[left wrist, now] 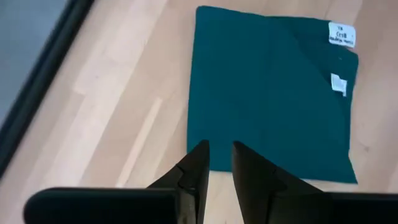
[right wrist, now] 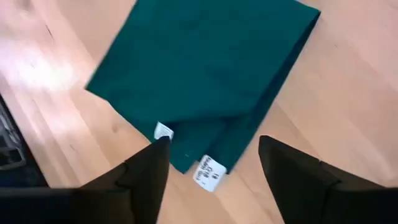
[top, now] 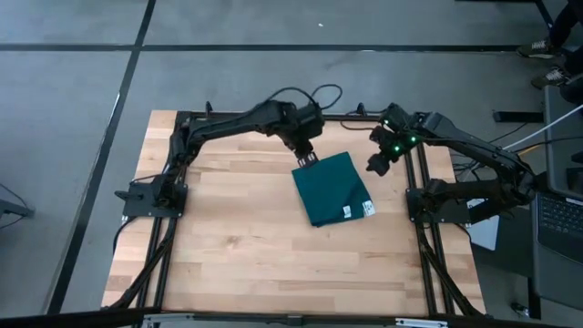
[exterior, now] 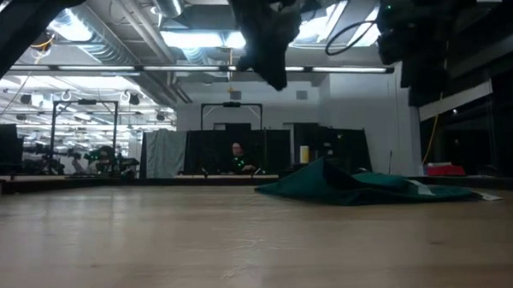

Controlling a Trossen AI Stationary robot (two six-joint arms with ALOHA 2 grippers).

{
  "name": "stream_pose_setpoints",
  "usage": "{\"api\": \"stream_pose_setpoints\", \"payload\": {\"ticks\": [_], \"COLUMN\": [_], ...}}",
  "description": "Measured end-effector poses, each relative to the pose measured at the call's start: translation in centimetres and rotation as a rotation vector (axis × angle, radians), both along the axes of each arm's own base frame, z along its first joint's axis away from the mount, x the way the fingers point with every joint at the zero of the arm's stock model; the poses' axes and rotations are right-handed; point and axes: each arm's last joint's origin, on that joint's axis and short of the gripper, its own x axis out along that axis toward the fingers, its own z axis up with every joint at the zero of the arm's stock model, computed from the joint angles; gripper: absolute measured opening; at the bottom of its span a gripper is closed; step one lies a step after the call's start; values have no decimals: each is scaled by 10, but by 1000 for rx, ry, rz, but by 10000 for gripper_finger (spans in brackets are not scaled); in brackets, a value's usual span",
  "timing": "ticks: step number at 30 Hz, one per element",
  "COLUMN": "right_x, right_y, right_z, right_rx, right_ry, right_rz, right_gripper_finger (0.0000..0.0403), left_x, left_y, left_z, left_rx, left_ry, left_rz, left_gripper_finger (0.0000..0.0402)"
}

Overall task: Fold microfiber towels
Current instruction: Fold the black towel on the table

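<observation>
Towel (top: pixel 330 187), dark green, folded and flat on the right half of the table (top: pixel 228 237); sat a bit turned, so no side ran straight with the table's edge; looked close to square, so hard to pick a long side; showed two small white tags (top: pixel 368 208) at the corner nearest the front and right.

Left end effector (top: pixel 308 158) up in the air, over the towel's far left corner; fingers only a little apart, with a thin gap and nothing held between them; pointed across the cloth, so the whole towel spread out ahead, toward the tags.

Right end effector (top: pixel 376 166) just beside the towel's far right side, off the cloth and over bare wood; also up in the air; fingers spread wide and empty; faced the tag corner from its own view.

Looked like both had let go, with a fold already made; seemed about the same closeness for both, left over a corner, right a small step off the edge.

For one more fold, likely best to pinch the two far corners and bring them toward the tag side; worth minding the loose top layer, since soft cloth slips and bunches.
</observation>
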Motion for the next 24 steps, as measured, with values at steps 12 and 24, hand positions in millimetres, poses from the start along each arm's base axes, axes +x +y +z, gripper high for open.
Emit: {"api": "stream_pose_setpoints", "payload": {"ticks": [12, 24], "right_x": [2, 9], "right_y": [23, 47], "right_z": [-68, -97], "right_rx": [397, 453], "right_ry": [1, 2], "right_rz": [-153, -210], "right_gripper_finger": [190, 156], "left_x": [1, -5], "left_y": [39, 67], "left_z": [-35, -43], "left_rx": [15, -8], "left_ry": [-59, -126], "left_rz": [28, 1], "left_gripper_finger": [61, 59]}}
